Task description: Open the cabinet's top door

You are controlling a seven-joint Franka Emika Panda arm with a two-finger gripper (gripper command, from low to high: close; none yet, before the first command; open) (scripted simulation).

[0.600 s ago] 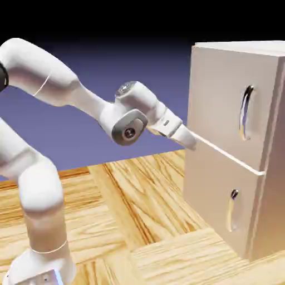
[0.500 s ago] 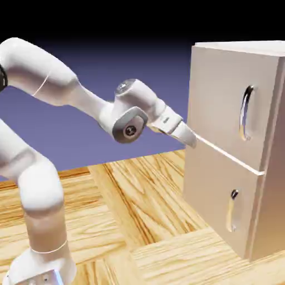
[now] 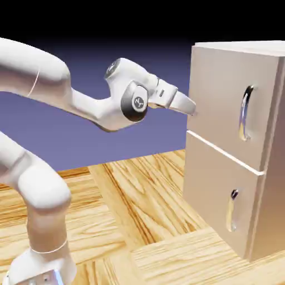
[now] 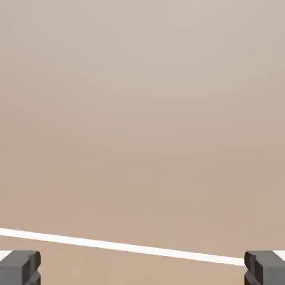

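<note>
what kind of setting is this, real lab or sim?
Looks like a rendered sim scene: a beige cabinet with two handled panels on a wood-plank table, a flat blue-violet backdrop, and the open claw near the cabinet.

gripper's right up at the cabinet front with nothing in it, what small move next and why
Probably slide the gripper sideways across the top door toward its long silver handle. The jaws are open and empty, and they sit near the door's edge farthest from the handle. The hand view shows only bare beige panel and the pale seam between the doors, with no handle between the fingertips yet.
</note>
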